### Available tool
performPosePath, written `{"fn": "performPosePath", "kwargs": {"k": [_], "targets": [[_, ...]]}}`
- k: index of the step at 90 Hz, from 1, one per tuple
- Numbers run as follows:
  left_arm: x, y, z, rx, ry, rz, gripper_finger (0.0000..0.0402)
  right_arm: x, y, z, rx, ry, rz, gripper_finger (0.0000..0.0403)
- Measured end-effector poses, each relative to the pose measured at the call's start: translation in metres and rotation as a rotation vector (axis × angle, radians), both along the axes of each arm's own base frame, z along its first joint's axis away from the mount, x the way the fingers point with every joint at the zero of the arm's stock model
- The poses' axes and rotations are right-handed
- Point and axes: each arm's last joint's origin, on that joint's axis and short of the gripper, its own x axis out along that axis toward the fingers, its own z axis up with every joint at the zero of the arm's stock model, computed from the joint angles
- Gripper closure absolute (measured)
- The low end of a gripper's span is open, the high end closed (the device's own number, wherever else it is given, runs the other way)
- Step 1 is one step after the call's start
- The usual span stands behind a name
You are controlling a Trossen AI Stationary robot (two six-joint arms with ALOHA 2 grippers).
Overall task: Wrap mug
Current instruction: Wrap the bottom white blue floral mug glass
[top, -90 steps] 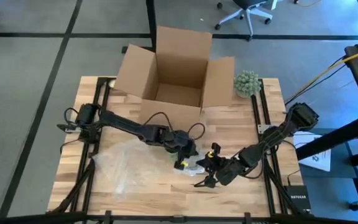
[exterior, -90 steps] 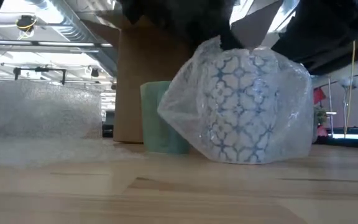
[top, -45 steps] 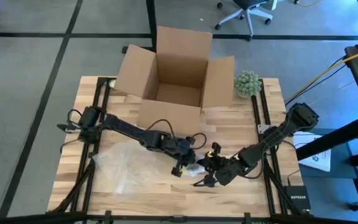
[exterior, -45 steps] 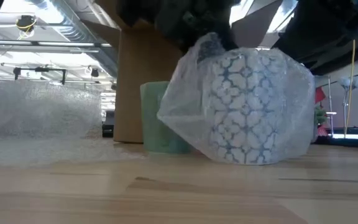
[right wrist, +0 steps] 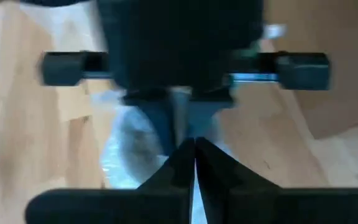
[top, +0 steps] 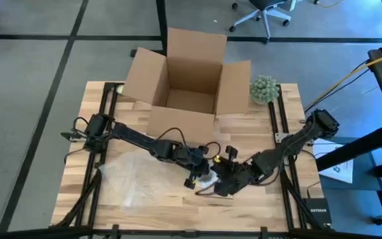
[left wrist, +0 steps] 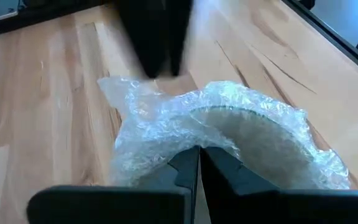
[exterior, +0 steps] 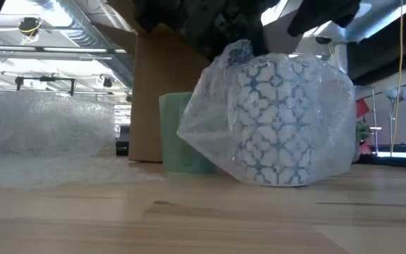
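A white mug with a blue pattern (exterior: 277,116) stands on the table (top: 257,143) near the front middle, covered in clear bubble wrap (exterior: 210,120). The wrapped mug (top: 209,179) sits between my two grippers. My left gripper (left wrist: 198,163) is shut on the wrap over the mug's top. My right gripper (right wrist: 194,152) is shut close beside the left gripper, on the mug's right side. A pale green mug (exterior: 178,134) stands behind the wrapped one. My left gripper pinches the bubble wrap (left wrist: 185,134) gathered over the mug's rim between its two fingers. It comes from the table's left, slanting down. The mug stands upright on the table, the wrap bunched under the fingertips. My right gripper: I cannot tell whether its shut fingers touch the wrap.
An open cardboard box (top: 188,79) stands at the far middle of the table. A green plant ball (top: 263,89) lies to the box's right. A loose sheet of bubble wrap (top: 134,176) lies at the front left. A swivel chair (top: 264,13) stands beyond the table.
My right gripper has gone toward the table's left, up to the wrapped mug and my left gripper. My left gripper has shifted slightly toward the near edge. The mug's pattern has turned under the wrap, and the wrap has bunched higher over its top.
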Motion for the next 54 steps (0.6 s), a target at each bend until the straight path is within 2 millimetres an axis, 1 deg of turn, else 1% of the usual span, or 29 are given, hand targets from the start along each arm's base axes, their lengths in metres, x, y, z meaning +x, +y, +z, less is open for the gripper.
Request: {"fn": "performPosePath", "kwargs": {"k": [4,15,20,27,35,54], "targets": [[0.0,0.0,0.0,0.001,0.0,0.0,0.0402,0.002,-0.006,-0.002,0.033,0.038,0.009,0.0403],[0.0,0.0,0.0,0.0,0.002,0.001,0.0402,0.007,-0.015,-0.019,0.09,0.124,0.05,0.0403],[0.0,0.0,0.0,0.001,0.002,0.0,0.0402,0.007,-0.014,-0.027,0.097,0.145,0.076,0.0403],[0.0,0.0,0.0,0.001,-0.001,0.001,0.0402,0.008,-0.013,-0.03,0.096,0.142,0.098,0.0403],[-0.002,-0.001,0.006,-0.002,-0.007,0.001,0.0402,0.009,-0.012,-0.034,0.092,0.154,0.104,0.0403],[-0.014,-0.001,0.035,0.041,-0.054,-0.018,0.0402,0.01,-0.011,-0.035,0.073,0.153,0.154,0.0403]]}}
